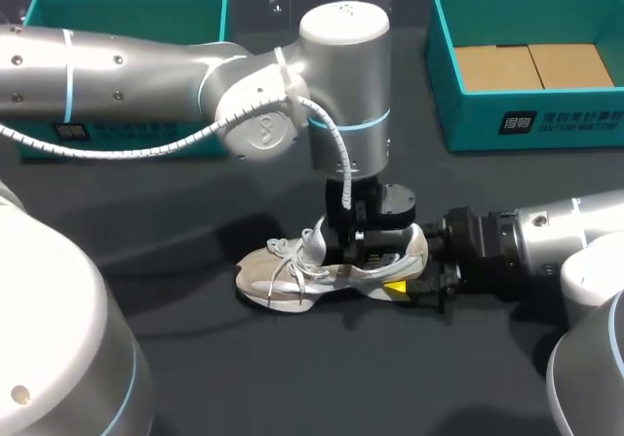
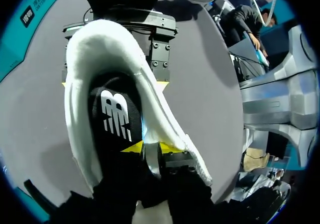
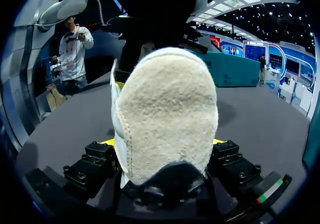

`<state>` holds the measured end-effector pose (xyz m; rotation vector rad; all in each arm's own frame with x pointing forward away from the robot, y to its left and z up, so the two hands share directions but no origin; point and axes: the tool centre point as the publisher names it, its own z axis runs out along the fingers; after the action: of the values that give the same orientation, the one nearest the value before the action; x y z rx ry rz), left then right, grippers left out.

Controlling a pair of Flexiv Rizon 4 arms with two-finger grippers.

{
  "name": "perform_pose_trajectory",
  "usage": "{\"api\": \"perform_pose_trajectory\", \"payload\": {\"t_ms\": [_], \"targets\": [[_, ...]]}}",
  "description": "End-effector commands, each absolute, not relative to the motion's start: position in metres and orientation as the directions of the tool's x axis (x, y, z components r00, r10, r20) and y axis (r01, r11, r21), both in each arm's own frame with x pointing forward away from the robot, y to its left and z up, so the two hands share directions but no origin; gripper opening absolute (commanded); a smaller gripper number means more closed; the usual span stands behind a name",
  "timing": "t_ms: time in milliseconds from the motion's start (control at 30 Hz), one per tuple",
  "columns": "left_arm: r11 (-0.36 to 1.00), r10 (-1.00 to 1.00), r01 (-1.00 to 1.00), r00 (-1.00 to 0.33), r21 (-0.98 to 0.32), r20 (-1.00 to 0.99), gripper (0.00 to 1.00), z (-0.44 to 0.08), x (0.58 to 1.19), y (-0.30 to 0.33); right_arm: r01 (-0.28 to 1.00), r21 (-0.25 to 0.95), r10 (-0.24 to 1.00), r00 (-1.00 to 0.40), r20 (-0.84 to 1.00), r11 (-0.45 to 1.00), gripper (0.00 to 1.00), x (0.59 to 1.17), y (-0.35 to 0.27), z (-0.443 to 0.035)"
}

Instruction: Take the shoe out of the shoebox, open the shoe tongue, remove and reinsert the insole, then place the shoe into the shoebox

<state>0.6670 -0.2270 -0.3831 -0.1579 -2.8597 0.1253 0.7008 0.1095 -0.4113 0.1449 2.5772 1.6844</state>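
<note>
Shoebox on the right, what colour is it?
Teal outside, with brown cardboard inside. The head view shows the shoebox best.

Heel of shoe (image 1: 283,278) beneath left tool (image 1: 369,249); right tool (image 3: 162,144) fingertips mostly covered.

Fuzzy suede shoe (image 3: 165,119), matt table (image 1: 195,358)

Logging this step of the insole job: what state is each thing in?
shoe: out of the box, on the table
insole: in place inside the shoe
right gripper: shut on the shoe's heel
left gripper: at the shoe's opening, grip unclear
right shoebox: open, only its cardboard floor showing
left shoebox: open, inside partly hidden by the arm
</note>
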Motion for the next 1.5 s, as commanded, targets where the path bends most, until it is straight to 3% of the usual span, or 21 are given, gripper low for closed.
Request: {"api": "perform_pose_trajectory", "payload": {"t_ms": [33,167,600,800,867,933,1000,1500], "targets": [[0.991,0.109,0.088,-0.969,-0.105,0.222,0.33,-0.390,0.661,-0.230,0.049,0.913,0.112,-0.994,0.004,0.404,0.00,0.701,0.111,-0.411],[0.991,0.102,0.085,-0.979,-0.104,0.178,0.42,-0.397,0.662,-0.232,0.049,0.913,0.112,-0.994,0.004,0.404,0.00,0.701,0.111,-0.411],[0.997,0.049,0.046,-0.998,-0.056,0.038,0.42,-0.418,0.681,-0.241,0.049,0.913,0.112,-0.994,0.004,0.404,0.00,0.701,0.111,-0.411],[1.000,0.009,0.010,-0.999,-0.028,-0.043,0.30,-0.428,0.693,-0.241,0.049,0.913,0.112,-0.994,0.004,0.404,0.00,0.701,0.111,-0.411],[1.000,-0.010,-0.008,-0.997,-0.018,-0.075,0.18,-0.431,0.698,-0.240,0.049,0.913,0.112,-0.994,0.004,0.404,0.00,0.701,0.111,-0.411],[1.000,-0.018,-0.017,-0.997,-0.016,-0.074,0.16,-0.433,0.703,-0.239,0.049,0.913,0.112,-0.994,0.004,0.404,0.00,0.701,0.111,-0.411],[0.999,-0.031,-0.030,-0.997,-0.015,-0.077,0.00,-0.434,0.708,-0.238,0.049,0.913,0.112,-0.994,0.004,0.404,0.00,0.701,0.111,-0.411],[0.978,-0.073,-0.073,-0.997,-0.193,0.007,0.00,-0.401,0.707,-0.213,0.049,0.913,0.112,-0.994,0.004,0.404,0.00,0.701,0.111,-0.411]]}}
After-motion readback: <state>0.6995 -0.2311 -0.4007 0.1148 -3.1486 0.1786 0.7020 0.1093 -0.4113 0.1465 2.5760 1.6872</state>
